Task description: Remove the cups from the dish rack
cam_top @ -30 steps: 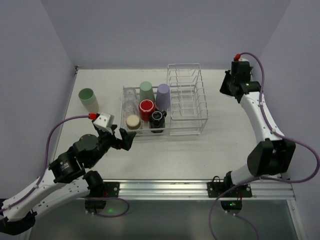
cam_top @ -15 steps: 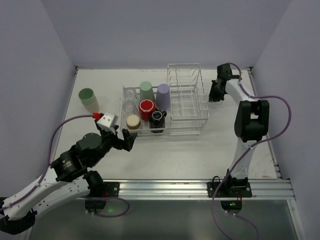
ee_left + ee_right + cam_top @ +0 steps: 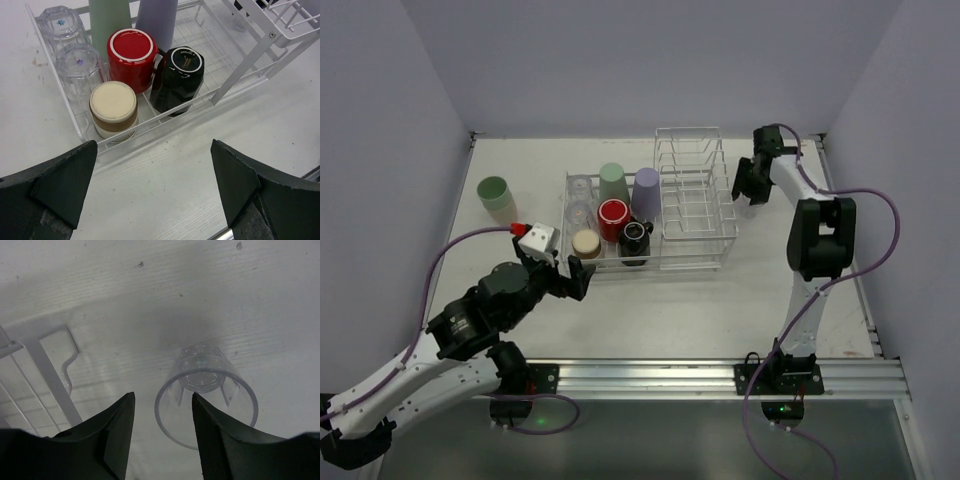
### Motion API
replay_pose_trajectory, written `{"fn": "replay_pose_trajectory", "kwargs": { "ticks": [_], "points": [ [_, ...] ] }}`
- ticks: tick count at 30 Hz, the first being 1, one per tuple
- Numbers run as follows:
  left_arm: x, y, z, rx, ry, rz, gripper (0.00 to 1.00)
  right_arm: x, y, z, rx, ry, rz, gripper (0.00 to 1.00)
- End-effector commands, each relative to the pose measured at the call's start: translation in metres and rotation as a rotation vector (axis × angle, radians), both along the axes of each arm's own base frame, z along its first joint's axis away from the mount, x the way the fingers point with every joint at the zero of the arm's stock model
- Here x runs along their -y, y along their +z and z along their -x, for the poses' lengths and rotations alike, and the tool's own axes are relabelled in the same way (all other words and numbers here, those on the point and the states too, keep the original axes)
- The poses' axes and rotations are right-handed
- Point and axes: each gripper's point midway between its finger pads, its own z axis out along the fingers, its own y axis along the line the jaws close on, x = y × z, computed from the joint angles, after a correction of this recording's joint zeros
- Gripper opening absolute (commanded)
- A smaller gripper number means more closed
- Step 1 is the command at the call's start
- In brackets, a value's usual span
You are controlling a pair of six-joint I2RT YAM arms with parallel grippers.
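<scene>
The white dish rack (image 3: pixel 695 262) holds a tan cup (image 3: pixel 113 109), a red mug (image 3: pixel 131 55), a black mug (image 3: pixel 180 75), two clear glasses (image 3: pixel 79 67), a pale green tumbler (image 3: pixel 109 15) and a lavender tumbler (image 3: pixel 157 15), all upside down. My left gripper (image 3: pixel 153 143) is open and empty over the table just in front of the tan cup; in the top view it (image 3: pixel 572 280) is at the rack's front left corner. My right gripper (image 3: pixel 163 395) is open low over a clear glass (image 3: pixel 206 390) standing mouth up on the table; the glass's left rim lies between the fingers.
A pale green cup (image 3: pixel 496 198) stands on the table left of the rack. The rack's tall divider section (image 3: pixel 692 185) lies just left of my right gripper (image 3: pixel 748 186), and its wire foot (image 3: pixel 47 370) shows in the right wrist view. Walls close in at the back and sides.
My right arm has swung from high at the right down to the table beside the rack's right end. My left gripper has crept a little closer to the rack.
</scene>
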Motion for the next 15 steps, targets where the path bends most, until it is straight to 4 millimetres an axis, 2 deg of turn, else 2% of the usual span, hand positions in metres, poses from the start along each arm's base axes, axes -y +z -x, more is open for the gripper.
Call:
{"fn": "replay_pose_trajectory", "kwargs": {
  "ticks": [1, 4, 5, 6, 7, 8, 9, 10, 11, 12, 13, 14, 15],
  "points": [
    [-0.001, -0.007, -0.006, -0.002, 0.012, -0.051, 1.0, -0.008, 0.062, -0.013, 0.155, 0.03, -0.055, 0.53],
    [-0.004, -0.011, -0.01, -0.014, 0.042, -0.072, 1.0, -0.013, 0.084, -0.013, 0.221, 0.026, -0.088, 0.54],
    [-0.004, -0.011, -0.011, -0.016, 0.05, -0.075, 1.0, -0.016, 0.108, -0.01, 0.285, 0.022, -0.11, 0.55],
    [-0.004, -0.013, -0.013, -0.023, 0.061, -0.081, 1.0, -0.02, 0.12, -0.007, 0.32, 0.022, -0.129, 0.56],
    [-0.006, -0.014, -0.015, -0.026, 0.079, -0.089, 1.0, -0.021, 0.123, -0.004, 0.357, 0.018, -0.147, 0.57],
    [-0.006, -0.014, -0.016, -0.032, 0.087, -0.091, 1.0, -0.026, 0.154, 0.005, 0.439, 0.014, -0.189, 0.57],
    [-0.004, -0.017, -0.018, -0.053, 0.098, -0.1, 1.0, -0.029, 0.166, 0.01, 0.486, 0.015, -0.213, 0.58],
    [-0.005, -0.019, -0.02, -0.064, 0.118, -0.107, 1.0, -0.033, 0.163, 0.015, 0.528, 0.001, -0.252, 0.6],
    [-0.004, -0.02, -0.022, -0.075, 0.126, -0.113, 1.0, -0.039, 0.197, 0.031, 0.628, 0.023, -0.293, 0.64],
    [0.0, -0.023, -0.025, -0.098, 0.137, -0.122, 1.0, -0.042, 0.207, 0.038, 0.675, 0.025, -0.319, 0.65],
    [0.002, -0.023, -0.027, -0.106, 0.149, -0.121, 1.0, -0.045, 0.199, 0.048, 0.702, 0.01, -0.364, 0.65],
    [0.006, -0.024, -0.029, -0.114, 0.147, -0.118, 1.0, -0.049, 0.204, 0.057, 0.738, 0.018, -0.396, 0.65],
    [0.016, -0.024, -0.035, -0.117, 0.139, -0.11, 0.99, -0.054, 0.229, 0.076, 0.818, 0.041, -0.434, 0.65]
  ]
}}
